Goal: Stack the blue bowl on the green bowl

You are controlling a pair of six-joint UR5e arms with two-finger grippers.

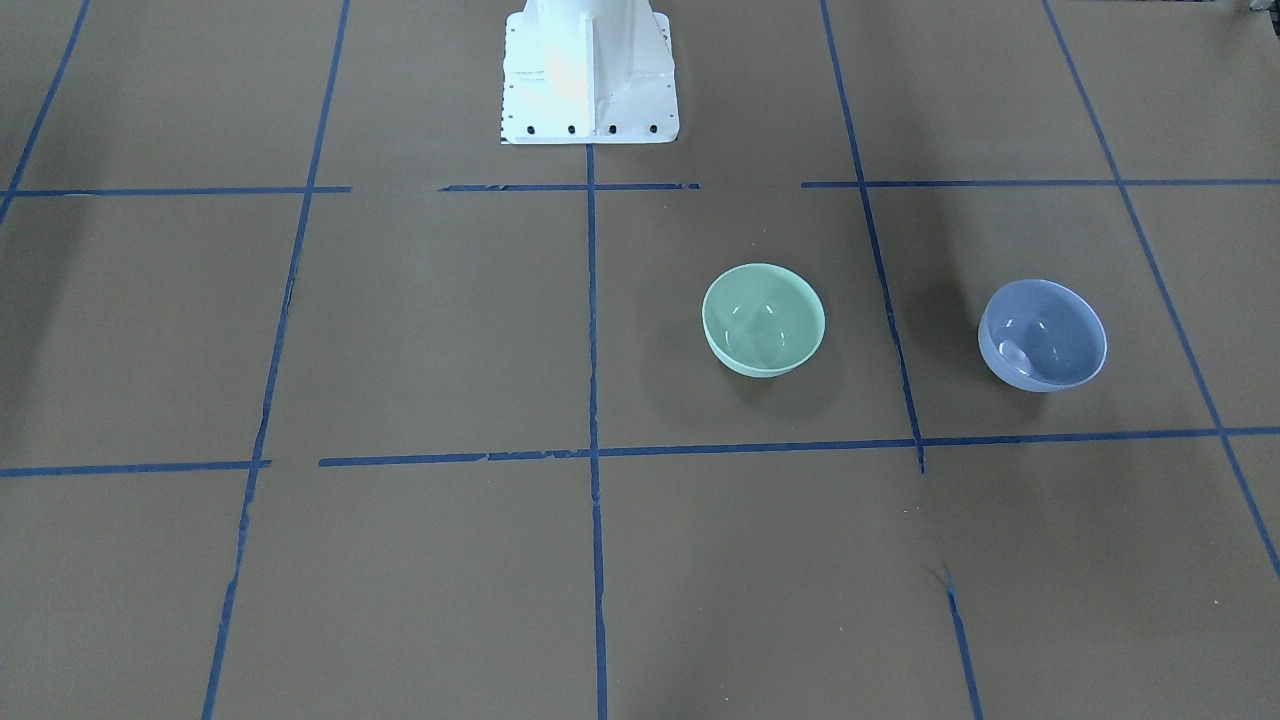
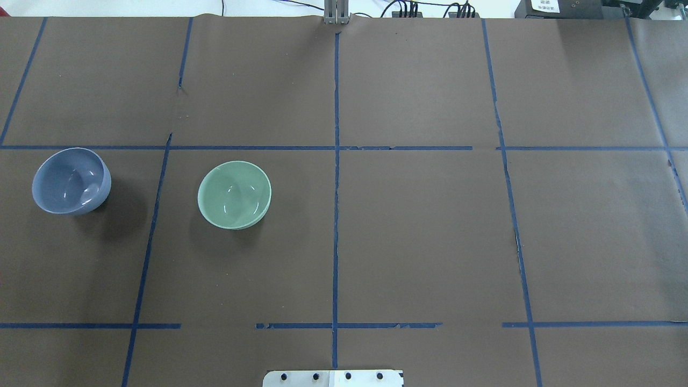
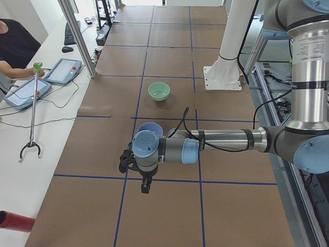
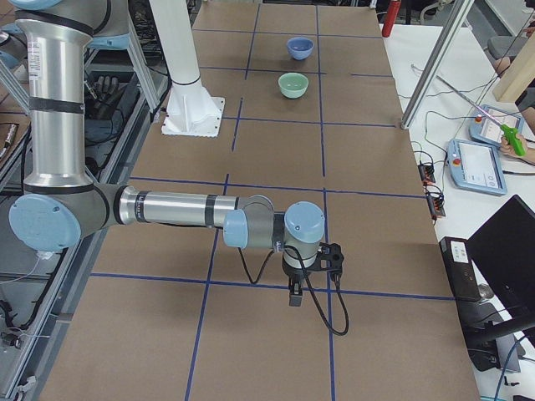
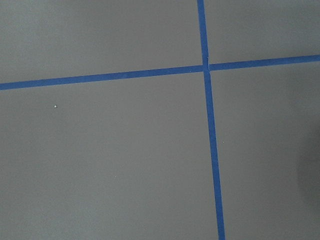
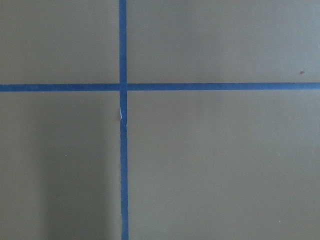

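Entry: progress. Nothing stacked. I logged the blue bowl (image 2: 71,181) and the green bowl (image 2: 234,194) upright and well apart on the desk (image 2: 419,242), on my left half, blue further left, a tape line between them. Lift, carry and placement all remained.

Entry: pincers. The left pincer (image 3: 145,182) hung over bare desk, apart from the blue bowl; the right pincer (image 4: 294,292) was far from both. Whether either was open, I could not tell. Neither touched a bowl.

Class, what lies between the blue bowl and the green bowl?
Overhead view: between blue bowl and green bowl, just one blue tape line on bare brown paper.
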